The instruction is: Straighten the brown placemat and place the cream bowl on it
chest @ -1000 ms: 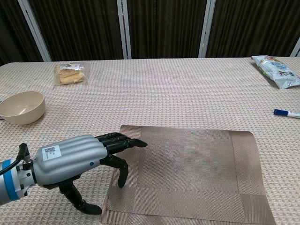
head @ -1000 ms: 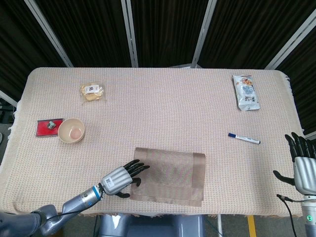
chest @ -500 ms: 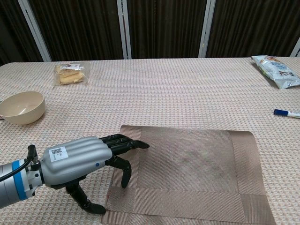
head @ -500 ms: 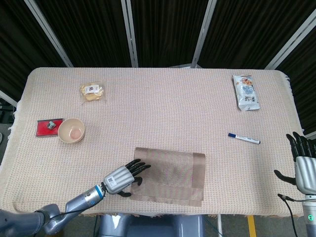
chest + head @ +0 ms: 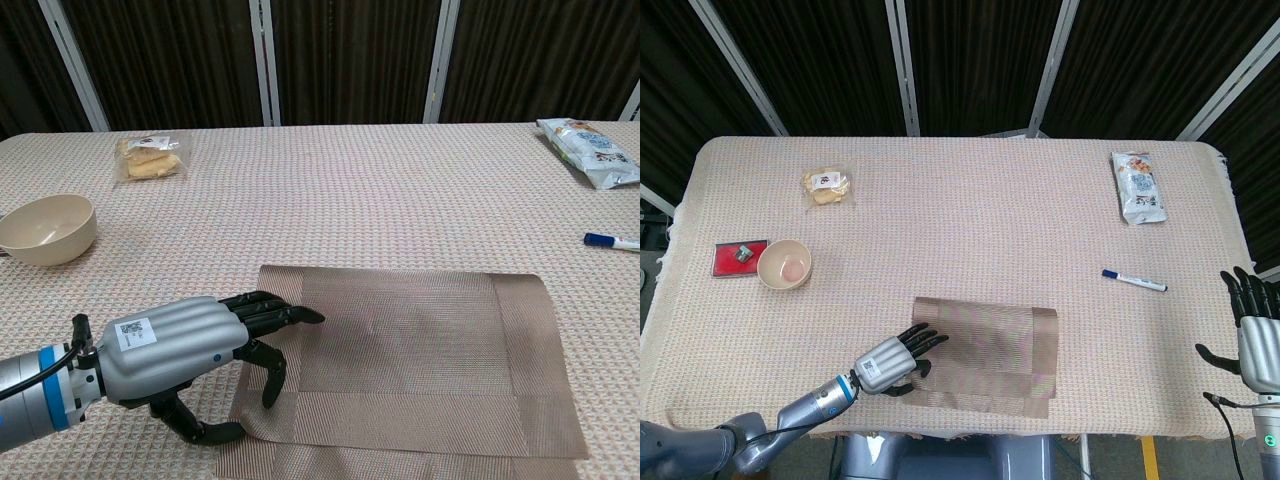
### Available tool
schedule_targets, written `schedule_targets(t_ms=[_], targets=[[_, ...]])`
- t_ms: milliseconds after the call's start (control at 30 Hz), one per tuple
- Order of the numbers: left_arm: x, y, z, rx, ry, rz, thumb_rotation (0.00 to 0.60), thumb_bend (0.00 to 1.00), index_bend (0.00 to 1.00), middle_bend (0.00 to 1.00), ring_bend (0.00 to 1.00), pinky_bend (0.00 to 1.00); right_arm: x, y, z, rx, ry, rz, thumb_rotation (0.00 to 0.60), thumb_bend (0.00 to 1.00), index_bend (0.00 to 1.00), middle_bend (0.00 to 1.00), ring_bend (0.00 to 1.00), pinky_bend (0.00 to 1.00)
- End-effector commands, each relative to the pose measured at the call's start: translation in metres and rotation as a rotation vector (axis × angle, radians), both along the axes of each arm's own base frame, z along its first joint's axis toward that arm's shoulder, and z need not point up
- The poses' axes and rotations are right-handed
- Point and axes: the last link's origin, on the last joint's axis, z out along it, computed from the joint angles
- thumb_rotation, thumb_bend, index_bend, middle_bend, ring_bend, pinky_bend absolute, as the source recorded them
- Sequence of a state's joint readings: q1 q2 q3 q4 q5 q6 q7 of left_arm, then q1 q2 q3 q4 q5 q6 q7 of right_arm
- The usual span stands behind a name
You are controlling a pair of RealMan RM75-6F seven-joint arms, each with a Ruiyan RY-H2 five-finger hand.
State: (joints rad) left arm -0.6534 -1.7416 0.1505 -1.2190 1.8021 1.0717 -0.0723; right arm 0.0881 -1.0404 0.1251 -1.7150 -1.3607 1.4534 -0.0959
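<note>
Left hand (image 5: 190, 350) presses spread fingertips on the brown placemat (image 5: 420, 350), grasping nothing. Right hand (image 5: 1257, 335) hangs released, and the cream bowl (image 5: 47, 228) sits well apart.

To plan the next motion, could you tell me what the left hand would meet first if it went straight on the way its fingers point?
The left hand already reaches over the brown placemat, so it would run along that; beyond the mat, nothing obvious shows.

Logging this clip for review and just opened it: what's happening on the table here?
The left hand rests with its fingers spread on the left edge of the brown placemat, which lies near the table's front edge. The cream bowl sits off to the left, not yet on the mat. The right hand hangs open beside the table's right edge, holding nothing.
</note>
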Motion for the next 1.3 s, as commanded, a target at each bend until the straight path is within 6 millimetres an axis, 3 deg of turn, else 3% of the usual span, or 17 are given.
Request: schedule_targets(t_ms=[33, 367, 600, 800, 867, 1067, 1300], targets=[[0.0, 0.0, 0.0, -0.001, 0.001, 0.001, 0.6, 0.31, 0.48, 0.0, 0.0, 0.0, 0.0, 0.0, 0.0, 0.0, -0.001, 0.0, 0.6, 0.0, 0.0, 0.0, 0.0, 0.0], [0.001, -0.002, -0.005, -0.006, 0.01, 0.008, 0.6, 0.43, 0.51, 0.0, 0.0, 0.0, 0.0, 0.0, 0.001, 0.0, -0.007, 0.002, 0.6, 0.0, 0.0, 0.0, 0.0, 0.0], [0.003, -0.001, -0.005, 0.0, -0.005, 0.031, 0.6, 0.46, 0.64, 0.0, 0.0, 0.0, 0.0, 0.0, 0.002, -0.001, -0.009, 0.003, 0.6, 0.0, 0.0, 0.0, 0.0, 0.0], [0.025, 0.017, 0.0, 0.004, -0.103, 0.121, 0.6, 0.46, 0.68, 0.0, 0.0, 0.0, 0.0, 0.0, 0.002, -0.003, -0.013, 0.001, 0.6, 0.0, 0.0, 0.0, 0.0, 0.0], [0.042, 0.031, 0.005, 0.007, -0.166, 0.166, 0.6, 0.46, 0.68, 0.0, 0.0, 0.0, 0.0, -0.001, 0.002, -0.005, -0.016, -0.001, 0.6, 0.0, 0.0, 0.0, 0.0, 0.0], [0.097, 0.1, 0.025, 0.118, -0.232, 0.225, 0.6, 0.46, 0.69, 0.0, 0.0, 0.0, 0.0, -0.003, 0.0, -0.006, -0.011, -0.014, 0.6, 0.0, 0.0, 0.0, 0.0, 0.0], [0.126, 0.186, 0.062, 0.342, -0.199, 0.276, 0.6, 0.46, 0.69, 0.0, 0.0, 0.0, -0.005, -0.008, -0.003, -0.001, -0.003, -0.046, 0.6, 0.0, 0.0, 0.0, 0.0, 0.0]])
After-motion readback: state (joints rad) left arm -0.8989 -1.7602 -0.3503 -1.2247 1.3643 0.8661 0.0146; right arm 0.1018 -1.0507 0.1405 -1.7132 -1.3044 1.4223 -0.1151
